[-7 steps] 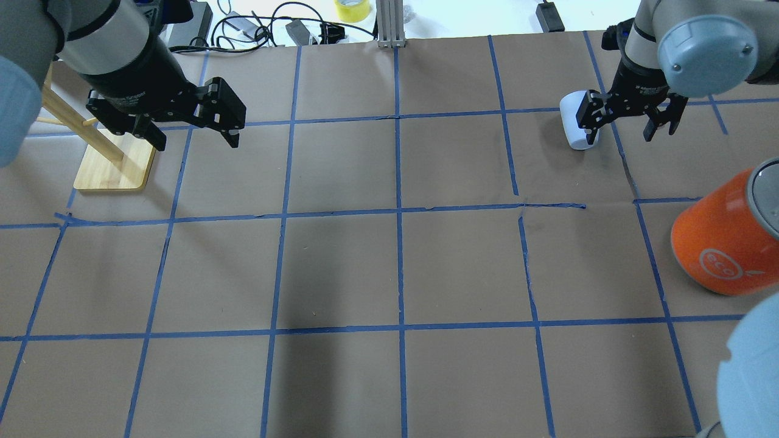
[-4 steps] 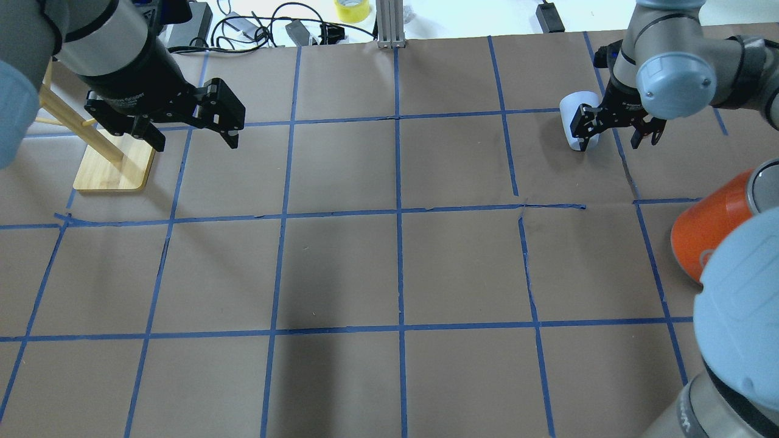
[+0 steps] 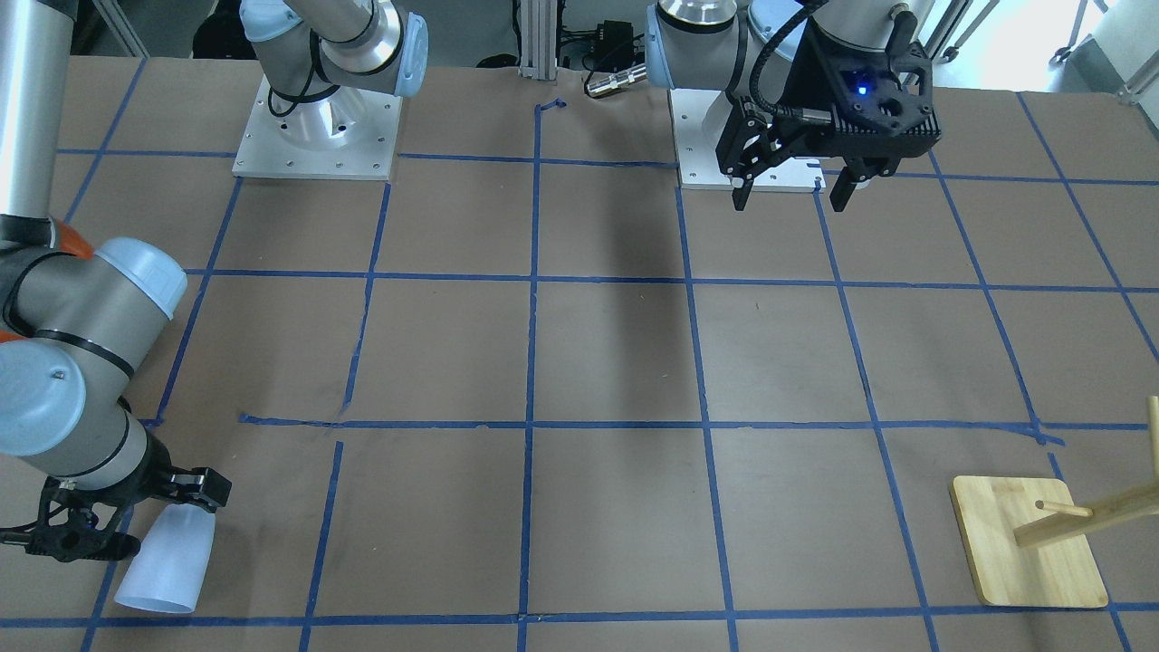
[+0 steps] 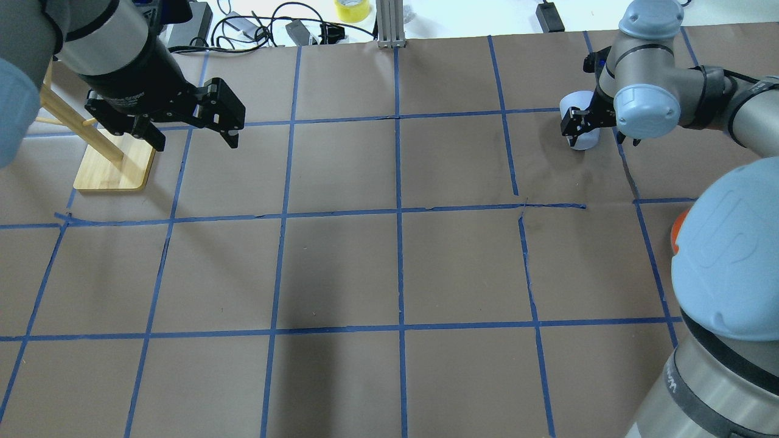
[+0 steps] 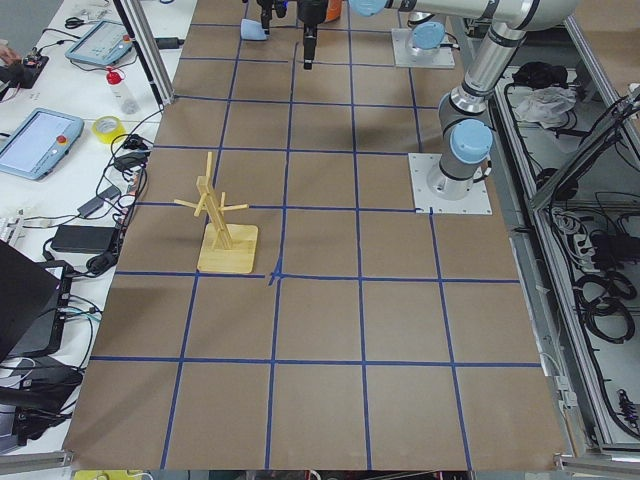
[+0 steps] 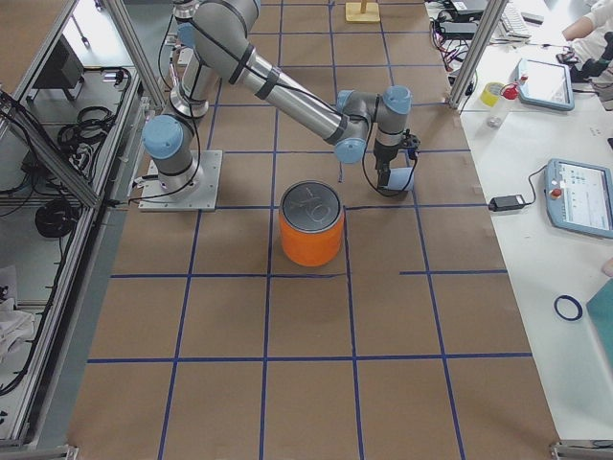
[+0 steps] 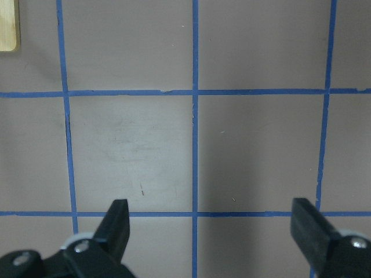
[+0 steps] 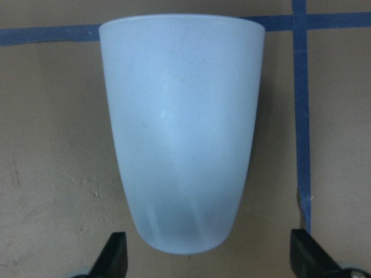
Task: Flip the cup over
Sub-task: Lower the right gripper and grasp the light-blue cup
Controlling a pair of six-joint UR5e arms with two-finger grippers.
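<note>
The cup [image 4: 577, 104] is a pale blue-white tumbler lying on its side at the far right of the table, its rim pointing away from the robot. It also shows in the front-facing view [image 3: 167, 561], the right wrist view [image 8: 179, 127] and the exterior right view [image 6: 400, 178]. My right gripper [image 3: 145, 521] is open, with a finger on each side of the cup's narrow base [image 8: 208, 255], not closed on it. My left gripper [image 4: 195, 141] is open and empty above the table's far left [image 7: 210, 214].
A large orange can [image 6: 311, 225] with a silver top stands near the right arm, mostly hidden under its elbow in the overhead view [image 4: 675, 234]. A wooden peg rack [image 4: 112, 167] stands at the far left. Cables and a tape roll [image 4: 353, 9] lie beyond the far edge.
My right wrist has turned and come down toward the cup's base, and the right elbow has swung in over the orange can. The cup and the left arm have not moved.
</note>
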